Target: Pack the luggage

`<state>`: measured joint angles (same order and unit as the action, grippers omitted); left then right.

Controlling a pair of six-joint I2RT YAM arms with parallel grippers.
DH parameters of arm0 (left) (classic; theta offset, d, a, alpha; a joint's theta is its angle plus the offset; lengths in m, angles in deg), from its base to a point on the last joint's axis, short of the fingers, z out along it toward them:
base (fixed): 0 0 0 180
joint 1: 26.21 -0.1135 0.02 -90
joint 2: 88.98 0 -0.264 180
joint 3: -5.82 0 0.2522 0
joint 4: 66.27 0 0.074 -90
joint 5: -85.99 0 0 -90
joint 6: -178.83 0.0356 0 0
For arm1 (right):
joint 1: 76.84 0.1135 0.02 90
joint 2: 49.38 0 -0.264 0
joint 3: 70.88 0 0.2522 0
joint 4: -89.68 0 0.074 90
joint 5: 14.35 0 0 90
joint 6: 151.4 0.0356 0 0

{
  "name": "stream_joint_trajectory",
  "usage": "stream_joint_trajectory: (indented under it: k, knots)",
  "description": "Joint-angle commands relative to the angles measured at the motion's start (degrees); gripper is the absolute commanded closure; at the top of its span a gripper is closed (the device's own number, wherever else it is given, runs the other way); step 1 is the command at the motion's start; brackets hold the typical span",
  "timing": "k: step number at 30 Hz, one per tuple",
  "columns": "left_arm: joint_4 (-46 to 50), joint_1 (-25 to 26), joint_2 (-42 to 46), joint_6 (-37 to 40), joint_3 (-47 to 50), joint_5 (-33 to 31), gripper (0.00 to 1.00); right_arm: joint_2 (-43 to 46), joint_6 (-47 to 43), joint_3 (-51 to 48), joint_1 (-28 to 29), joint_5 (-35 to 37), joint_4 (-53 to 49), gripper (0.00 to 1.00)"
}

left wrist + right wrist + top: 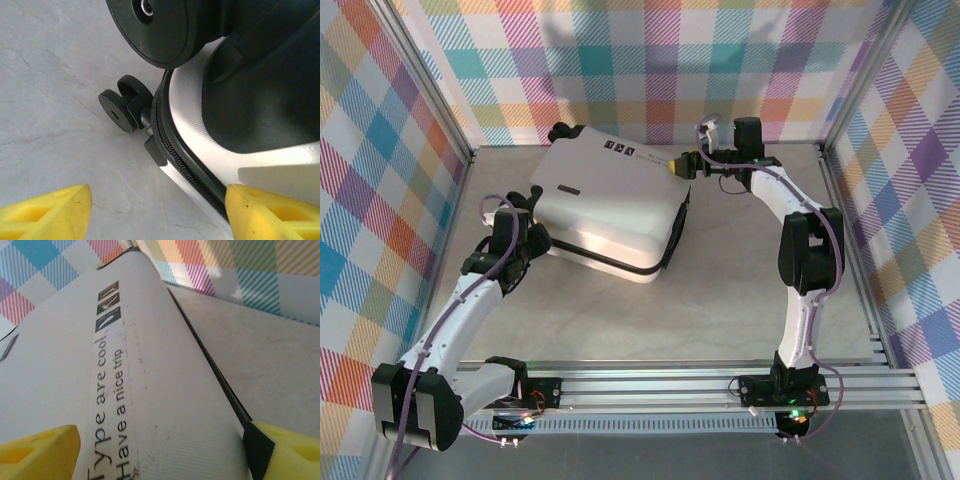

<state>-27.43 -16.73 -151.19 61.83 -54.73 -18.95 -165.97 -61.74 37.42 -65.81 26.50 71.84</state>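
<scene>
Top external view: the closed white luggage (610, 205) was laid flat at the rear centre of the table (740, 290). The left gripper (530, 205) was held wide open beside its wheeled corner, the right gripper (682, 166) wide open across its far edge; nothing was clamped.

Top view: luggage (605, 205) shut, interior hidden; lid labels (618, 150) too small to read. Left wrist view: large wheel (160, 30) cropped at 12 o'clock; left gripper (157, 212), both yellow fingers (50, 212) cropped at 6 o'clock. Right wrist view: printed text (112, 405) runs off frame at 6 o'clock, first letter unsure.
</scene>
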Motion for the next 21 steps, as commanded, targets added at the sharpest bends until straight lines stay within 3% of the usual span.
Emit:
stream_joint_trajectory:
  k: [1,7,13,16,21]
  knots:
    - [-1.37,-2.22,-1.23,1.48,-1.9,0.73,0.29,4.91,-1.01,-6.34,1.89,-11.42,-0.58,0.17]
    - [-3.06,-4.96,-4.76,1.61,-3.56,1.9,0.29,14.66,0.53,-21.4,3.6,-10.61,7.18,0.18]
    - [-6.57,-5.78,-11.29,2.31,-7.2,5.1,0.3,28.77,3.9,-39.84,10.05,-4.87,17.51,0.18]
    - [-11.52,-5.78,-15.52,2.27,-8.51,8.89,0.31,34.31,6.67,-45.91,14.23,-2.23,21.3,0.19]
    - [-17.84,-5.38,-23.86,2.31,-12.56,20.59,0.37,40.67,9.3,-52.12,19.78,4.3,22.57,0.19]
